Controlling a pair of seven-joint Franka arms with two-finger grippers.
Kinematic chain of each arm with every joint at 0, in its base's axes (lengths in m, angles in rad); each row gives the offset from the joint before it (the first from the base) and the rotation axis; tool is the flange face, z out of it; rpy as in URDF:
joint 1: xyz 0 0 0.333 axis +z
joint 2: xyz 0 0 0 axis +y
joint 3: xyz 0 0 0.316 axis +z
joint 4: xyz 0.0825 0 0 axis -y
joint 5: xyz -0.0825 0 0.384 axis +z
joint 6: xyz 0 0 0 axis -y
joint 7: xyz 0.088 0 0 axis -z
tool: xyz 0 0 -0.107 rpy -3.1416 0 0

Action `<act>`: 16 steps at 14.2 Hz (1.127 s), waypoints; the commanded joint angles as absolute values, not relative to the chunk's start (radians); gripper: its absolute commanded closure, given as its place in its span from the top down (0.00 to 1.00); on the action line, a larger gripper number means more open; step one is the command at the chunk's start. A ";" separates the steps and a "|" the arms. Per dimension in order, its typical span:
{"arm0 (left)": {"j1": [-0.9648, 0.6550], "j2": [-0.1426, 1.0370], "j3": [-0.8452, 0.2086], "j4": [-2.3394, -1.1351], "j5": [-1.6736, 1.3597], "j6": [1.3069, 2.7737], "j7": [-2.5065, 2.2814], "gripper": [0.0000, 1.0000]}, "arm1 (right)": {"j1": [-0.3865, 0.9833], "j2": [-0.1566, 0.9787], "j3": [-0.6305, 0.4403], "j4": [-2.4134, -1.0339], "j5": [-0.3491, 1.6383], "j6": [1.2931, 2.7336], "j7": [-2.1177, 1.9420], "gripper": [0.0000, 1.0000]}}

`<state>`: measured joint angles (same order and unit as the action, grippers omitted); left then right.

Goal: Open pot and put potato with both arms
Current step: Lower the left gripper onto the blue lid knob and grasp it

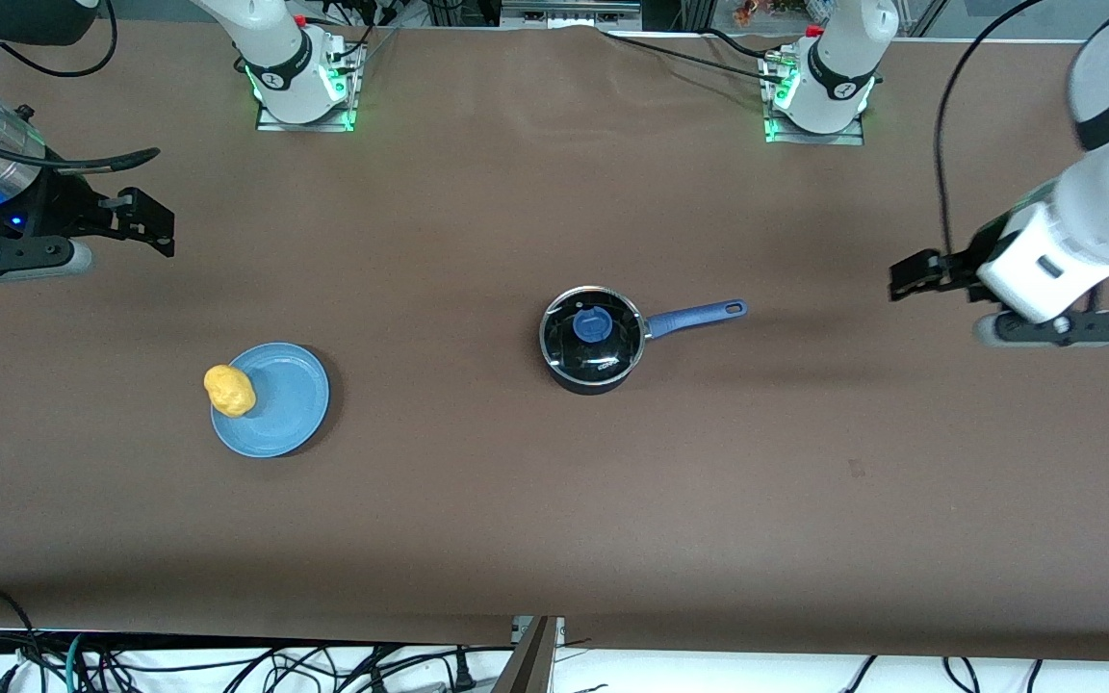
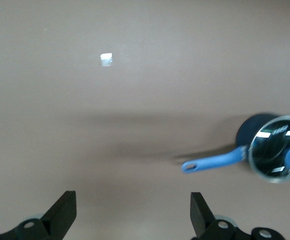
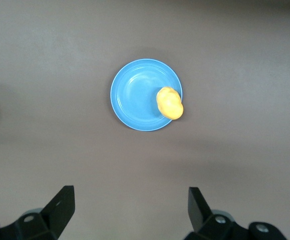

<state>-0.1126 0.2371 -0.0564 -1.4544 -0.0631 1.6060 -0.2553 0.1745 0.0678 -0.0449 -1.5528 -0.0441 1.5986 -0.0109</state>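
The black pot (image 1: 593,371) stands mid-table with its glass lid (image 1: 612,348) on, blue knob (image 1: 591,325) up, and its blue handle (image 1: 699,316) pointing toward the left arm's end. The yellow potato (image 1: 229,389) lies on the rim of a blue plate (image 1: 280,399) toward the right arm's end. My left gripper (image 1: 913,274) is open and empty, up in the air over bare table past the handle's end. My right gripper (image 1: 145,223) is open and empty over bare table near its end. The left wrist view shows the pot (image 2: 247,131) and its handle (image 2: 212,162). The right wrist view shows the potato (image 3: 170,103) on the plate (image 3: 137,95).
The brown table (image 1: 554,500) holds nothing else. Both arm bases (image 1: 299,82) stand at the edge farthest from the front camera. Cables hang below the table edge nearest that camera.
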 commanded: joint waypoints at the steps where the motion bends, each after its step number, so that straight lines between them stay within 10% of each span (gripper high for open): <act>1: -0.230 0.305 -0.049 -1.414 -0.074 1.679 -0.475 1.00 | 0.173 0.069 -0.044 -1.537 -0.038 1.595 -0.002 1.00; 16: -0.558 0.626 -0.046 -1.414 0.014 2.112 -1.017 1.00 | 0.187 0.106 -0.041 -1.542 -0.035 1.591 -0.020 1.00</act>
<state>-0.5262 0.6018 -0.0622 -1.4492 -0.0307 2.1170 -0.9632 0.1787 0.0978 -0.0431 -1.5531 -0.0437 1.6111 -0.0114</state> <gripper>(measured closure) 0.000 0.000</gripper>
